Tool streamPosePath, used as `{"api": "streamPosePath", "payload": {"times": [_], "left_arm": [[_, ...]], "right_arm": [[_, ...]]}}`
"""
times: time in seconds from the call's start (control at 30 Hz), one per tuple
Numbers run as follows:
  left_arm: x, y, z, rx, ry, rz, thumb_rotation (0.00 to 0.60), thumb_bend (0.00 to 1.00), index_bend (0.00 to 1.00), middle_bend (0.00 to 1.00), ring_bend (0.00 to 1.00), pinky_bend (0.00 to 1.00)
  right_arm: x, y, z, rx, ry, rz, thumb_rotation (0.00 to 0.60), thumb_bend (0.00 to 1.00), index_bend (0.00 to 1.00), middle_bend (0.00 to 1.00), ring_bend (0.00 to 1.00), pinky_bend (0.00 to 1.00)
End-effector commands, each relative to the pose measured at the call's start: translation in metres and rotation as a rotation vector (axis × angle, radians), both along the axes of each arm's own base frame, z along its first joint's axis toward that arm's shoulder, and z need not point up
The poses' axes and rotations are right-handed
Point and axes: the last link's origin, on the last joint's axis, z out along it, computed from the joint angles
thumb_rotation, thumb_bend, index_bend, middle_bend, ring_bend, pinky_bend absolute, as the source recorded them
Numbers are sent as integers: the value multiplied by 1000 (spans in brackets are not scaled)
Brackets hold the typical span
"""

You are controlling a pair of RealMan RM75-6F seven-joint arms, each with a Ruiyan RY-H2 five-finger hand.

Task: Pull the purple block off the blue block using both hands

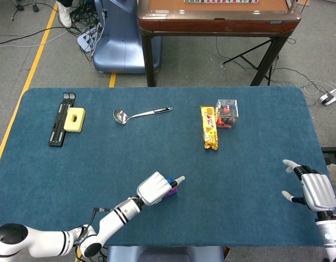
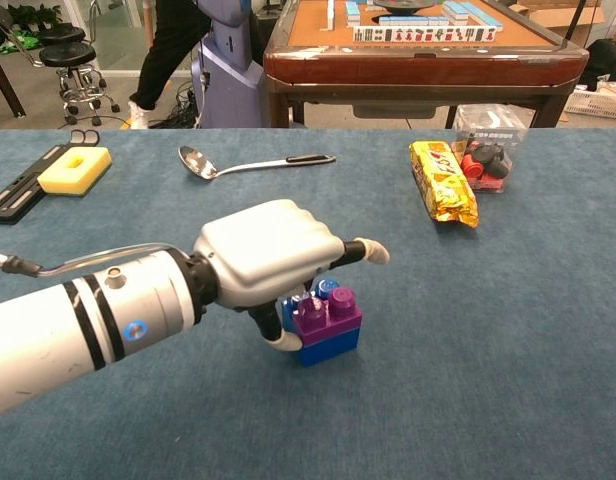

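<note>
Near the front edge of the blue table [image 1: 255, 136], the head view is showing the left hand [image 1: 155, 188] lying over the stacked blocks, so that only a sliver of the purple block [image 1: 171, 190] is peeking out. Far to the right, the right hand [image 1: 315, 190] is hovering with its fingers spread and nothing in them.

From the chest view, the right hand is falling outside the frame, but the stack is showing plainly: the purple block [image 2: 328, 316] is sitting on the blue block [image 2: 330, 346], and the left hand [image 2: 270, 250] is curling its thumb against the stack's left side, one finger pointing out over it. Whether it is truly gripping is hard to judge.
</note>
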Motion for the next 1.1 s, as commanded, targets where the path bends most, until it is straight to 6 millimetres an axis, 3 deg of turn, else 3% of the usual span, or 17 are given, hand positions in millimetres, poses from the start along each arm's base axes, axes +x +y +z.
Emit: {"api": "streamPosePath", "payload": {"times": [0.03, 0.77, 1.1], "left_arm": [[6, -1, -2, -12, -10, -1, 600, 0, 153, 1000, 976, 1000], [51, -3, -19, -47, -75, -7, 600, 0, 153, 1000, 975, 1000], [50, -2, -11, -33, -84, 8, 600, 0, 155, 1000, 975, 1000]], "right_arm": [[0, 0, -1, 2, -1, -1, 600, 0, 238, 372, 315, 462], [-1, 0, -3, 7, -11, -3, 600, 0, 238, 372, 315, 462], [-1, -2, -4, 9, -19, 5, 600, 0, 238, 371, 315, 462]]}}
